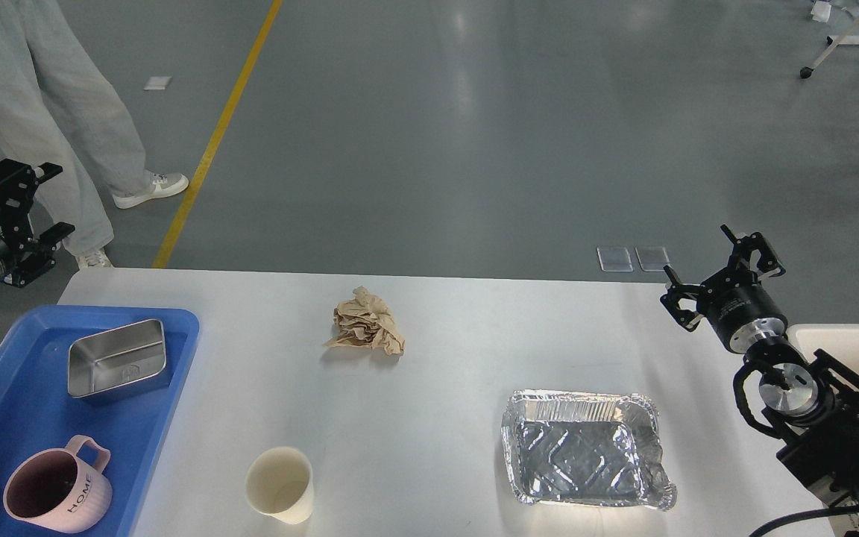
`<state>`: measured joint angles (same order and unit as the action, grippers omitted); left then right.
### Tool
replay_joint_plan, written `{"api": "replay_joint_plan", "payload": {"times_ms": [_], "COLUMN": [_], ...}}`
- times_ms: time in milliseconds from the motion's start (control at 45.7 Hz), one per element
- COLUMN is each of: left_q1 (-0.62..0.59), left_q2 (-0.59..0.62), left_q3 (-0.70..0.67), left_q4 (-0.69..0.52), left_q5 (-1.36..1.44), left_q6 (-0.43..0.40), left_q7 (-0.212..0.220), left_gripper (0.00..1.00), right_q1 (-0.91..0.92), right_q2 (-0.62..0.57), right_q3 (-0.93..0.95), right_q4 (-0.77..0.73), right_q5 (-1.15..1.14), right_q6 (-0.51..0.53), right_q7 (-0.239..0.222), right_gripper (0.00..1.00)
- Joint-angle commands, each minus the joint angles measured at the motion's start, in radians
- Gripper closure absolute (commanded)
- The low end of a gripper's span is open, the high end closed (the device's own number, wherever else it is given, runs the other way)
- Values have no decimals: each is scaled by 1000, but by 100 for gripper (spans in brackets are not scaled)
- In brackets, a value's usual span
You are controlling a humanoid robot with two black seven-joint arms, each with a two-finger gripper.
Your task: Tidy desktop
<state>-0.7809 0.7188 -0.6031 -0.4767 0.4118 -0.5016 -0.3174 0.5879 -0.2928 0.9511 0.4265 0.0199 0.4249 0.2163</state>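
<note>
Below both jaws, desktop.

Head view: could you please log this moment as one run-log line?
left gripper open, off desktop | right gripper open, empty | loose: paper wad, cup, foil tray

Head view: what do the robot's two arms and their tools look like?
Both arms are black. The right tool has angular black fingers on a black cylinder with a silver ring and small white lettering; a black cable loops beside its silver wrist joint. The left tool is black and blocky, also lettered.
</note>
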Motion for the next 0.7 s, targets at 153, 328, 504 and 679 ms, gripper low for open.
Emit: {"api": "replay_joint_plan", "payload": {"times_ms": [153,328,504,679], "left_q1": [17,-1,14,35], "left_q2": [-41,-136,-193,-252], "left_q3": [-161,-187,-322,-365], "left_q4": [4,-23,-143,-157], "left_q5": [-79,-93,-149,-153], "left_q6": [-104,-115,-117,-130], "left_q7": [-23,-31,-20,-25], "left_gripper": [3,3,3,3], "right_q1": [20,29,38,43], "right_q2": [-12,-17,-29,-45], "right_q3": [0,-6,-37,-74], "right_q4": [1,1,1,6], "right_q5": [0,-1,-6,-8], "right_q6": [-3,-3,-3,14], "right_q7": [-2,-5,-6,-12], "right_gripper": [0,0,0,0]}}
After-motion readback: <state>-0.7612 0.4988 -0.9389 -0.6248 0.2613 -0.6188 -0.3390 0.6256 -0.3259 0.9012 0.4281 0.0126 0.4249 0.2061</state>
